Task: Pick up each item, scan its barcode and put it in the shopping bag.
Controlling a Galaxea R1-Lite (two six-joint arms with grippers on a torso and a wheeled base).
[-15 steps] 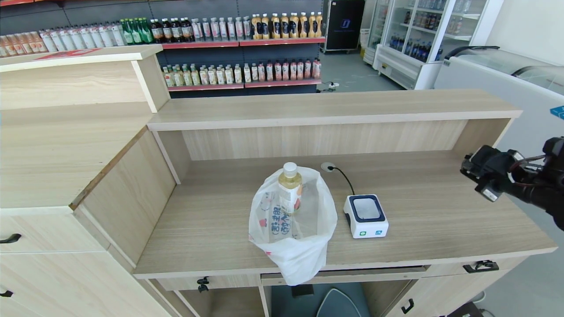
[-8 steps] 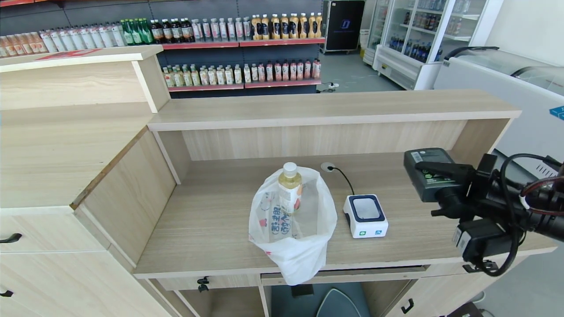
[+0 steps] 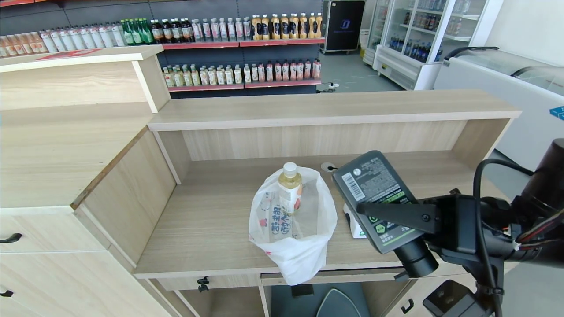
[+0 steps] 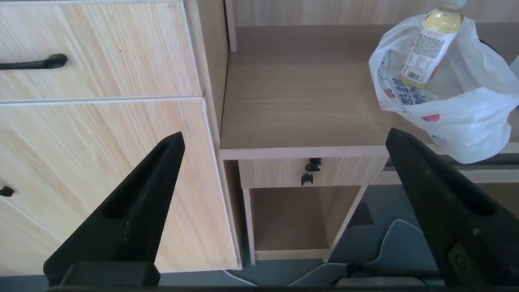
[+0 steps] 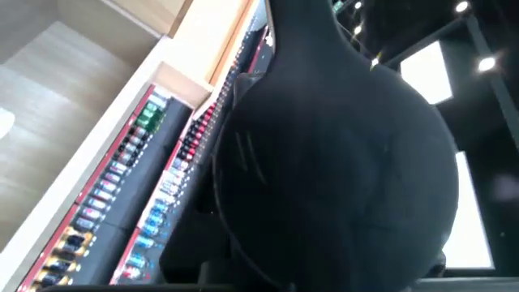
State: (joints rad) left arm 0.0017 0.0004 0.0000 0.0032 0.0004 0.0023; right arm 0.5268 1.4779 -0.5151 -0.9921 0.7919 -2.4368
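Over the scanner, what is new against the two earlier frames? (M.)

Noted: the right gripper has swung in from the right edge of the counter. Its fingers are clamped on a dark pack, now held above the scanner, just beside the shopping bag. Bag, bottle and scanner are unmoved. (K.)

Meaning for the task? (M.)

Judgement: the scan step is in hand. The barcode label faces up, away from the scanner, so the pack probably needs a turn before scanning. (K.)

Count? (M.)

One pack, in the grip. One bottle, upright in the bag, apparently done. One bag, one scanner. The left gripper hangs low by the counter's left front, fingers spread wide, holding nothing. (K.)
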